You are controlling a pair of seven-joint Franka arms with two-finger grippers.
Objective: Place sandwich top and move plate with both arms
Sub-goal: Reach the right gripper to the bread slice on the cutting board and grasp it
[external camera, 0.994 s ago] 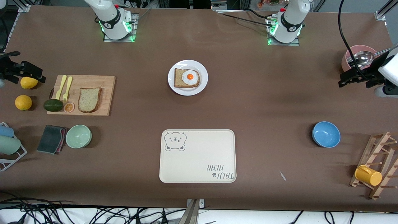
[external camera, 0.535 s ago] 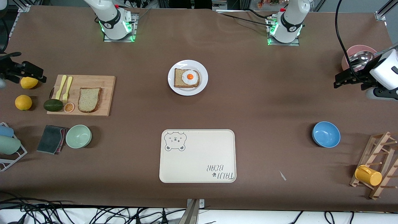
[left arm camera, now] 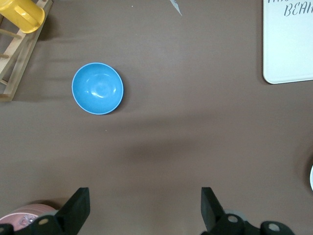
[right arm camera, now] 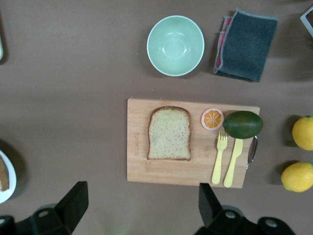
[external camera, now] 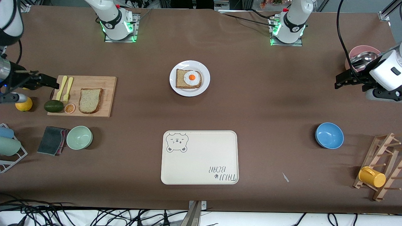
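Both arms have drifted inward, the right gripper (external camera: 51, 84), jaws spread, now over the cutting board (external camera: 103, 94) edge toward the sandwich top (external camera: 90, 100), which it must descend on, while the left gripper (external camera: 340, 82), spread too, waits far from the plate (external camera: 204, 71); the front and right wrist views show the slice whole.

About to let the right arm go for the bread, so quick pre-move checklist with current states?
1. Right claw open: ok, nothing held.
2. Sandwich top lying flat and unobstructed on the cutting board: ok.
3. Right claw over the sandwich top: not ok, it is over the board's edge by the forks.
4. Plate holds the darker slice with egg: ok.
5. Left claw open, arm waiting: ok.
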